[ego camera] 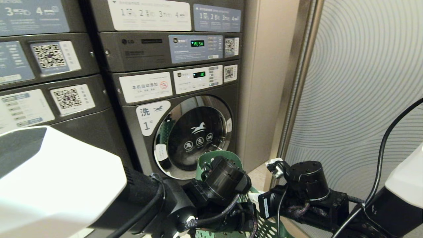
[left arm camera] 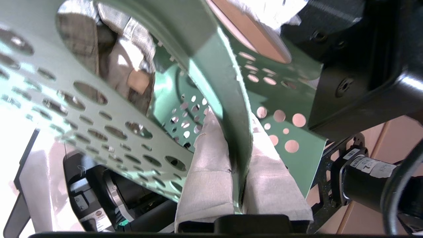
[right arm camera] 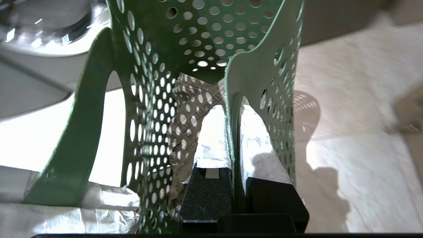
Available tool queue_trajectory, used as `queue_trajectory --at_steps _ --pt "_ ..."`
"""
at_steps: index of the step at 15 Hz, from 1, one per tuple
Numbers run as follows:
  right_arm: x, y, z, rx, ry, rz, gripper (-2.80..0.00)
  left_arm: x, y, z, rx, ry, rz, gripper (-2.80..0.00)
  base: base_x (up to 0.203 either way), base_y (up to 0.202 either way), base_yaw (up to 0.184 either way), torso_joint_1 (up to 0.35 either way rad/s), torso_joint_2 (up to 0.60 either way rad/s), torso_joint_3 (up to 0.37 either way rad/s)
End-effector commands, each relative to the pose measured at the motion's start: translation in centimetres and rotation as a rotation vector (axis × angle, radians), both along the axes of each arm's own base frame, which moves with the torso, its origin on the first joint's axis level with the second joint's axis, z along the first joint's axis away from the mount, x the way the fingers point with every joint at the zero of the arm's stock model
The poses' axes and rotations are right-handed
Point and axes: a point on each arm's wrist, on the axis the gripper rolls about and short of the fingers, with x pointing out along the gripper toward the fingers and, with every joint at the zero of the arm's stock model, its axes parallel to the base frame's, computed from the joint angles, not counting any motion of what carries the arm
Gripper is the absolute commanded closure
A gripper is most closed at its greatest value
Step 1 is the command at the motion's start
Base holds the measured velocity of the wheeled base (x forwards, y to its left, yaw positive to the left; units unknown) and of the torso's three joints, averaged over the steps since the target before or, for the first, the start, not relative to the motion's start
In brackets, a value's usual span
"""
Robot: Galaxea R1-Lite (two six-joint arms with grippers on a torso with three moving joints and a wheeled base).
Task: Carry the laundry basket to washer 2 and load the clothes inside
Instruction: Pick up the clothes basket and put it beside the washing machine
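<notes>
Still short: dark green perforated plastic laundry basket (right arm camera: 205, 43) pinched between left hand (left arm camera: 243, 158) and right hand (right arm camera: 233, 132), both clenched on rim; washer ahead labelled 1 (ego camera: 185, 132), not 2.

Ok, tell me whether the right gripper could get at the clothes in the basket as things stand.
Probably not yet. The right gripper is shut on the laundry basket wall, as is the left gripper opposite. The clothes lie down inside; reaching them means letting go of the basket first.

Washer labelled 1 (ego camera: 185, 132) standing shut, display above (ego camera: 197, 43) glowing green (PUSH); beige pillar (ego camera: 264, 82) flanking it, ribbed wall panel (ego camera: 363, 82) sitting beyond.
</notes>
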Motion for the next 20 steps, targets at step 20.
queue_trajectory --at_steps 20 --pt "-0.02 -0.01 -0.88 -0.018 0.022 -0.004 0.0 0.29 0.23 -0.03 -0.002 0.005 0.013 0.0 0.001 -0.007 0.148 0.002 0.0 0.003"
